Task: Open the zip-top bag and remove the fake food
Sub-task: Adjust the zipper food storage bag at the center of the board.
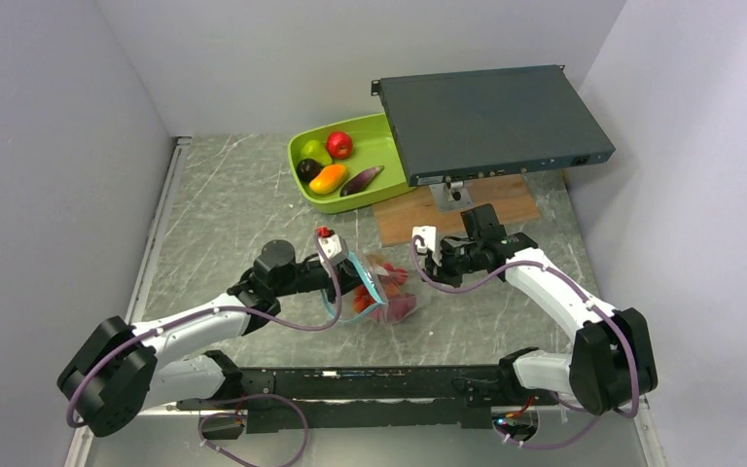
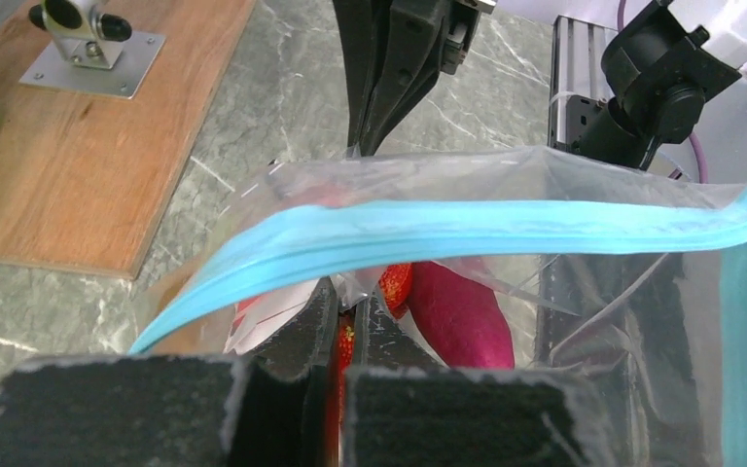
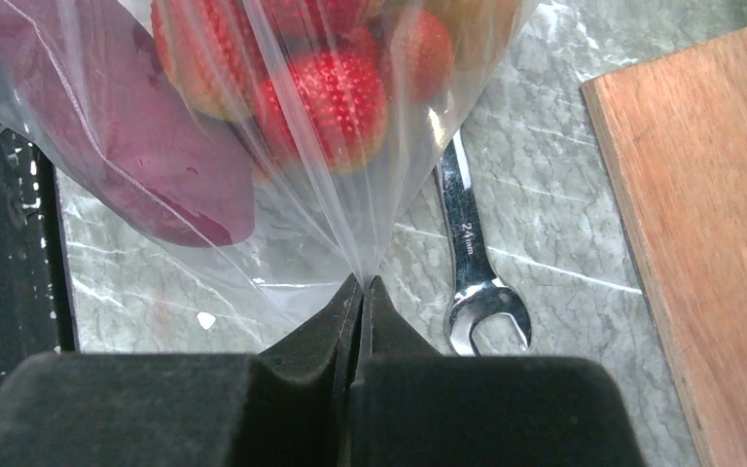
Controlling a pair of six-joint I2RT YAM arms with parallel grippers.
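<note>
1. The zip-top bag (image 1: 386, 289) is stretched between the two arms above the middle of the grey marbled table (image 1: 224, 214). Its creased film blurs the fake food (image 3: 336, 97) inside.
2. The wrist views cut the contents off at the frame edges, so their number cannot be told.
3. A dark flat box (image 1: 491, 117) overhangs one corner of the lime-green tray (image 1: 303, 146).
4. The left gripper (image 2: 347, 306) is pinched tight on thin plastic just under the blue zip strip (image 2: 467, 219).
5. The right gripper (image 3: 362, 287) is clamped fully together on a gathered fold of the clear film.
6. The food in the bag is red pieces with a bumpy surface, one smooth, glossy purple piece (image 3: 156, 146) and a brownish piece.
7. A shiny steel wrench (image 3: 472, 253) lies flat beside a matt wooden board (image 3: 710, 195).
</note>
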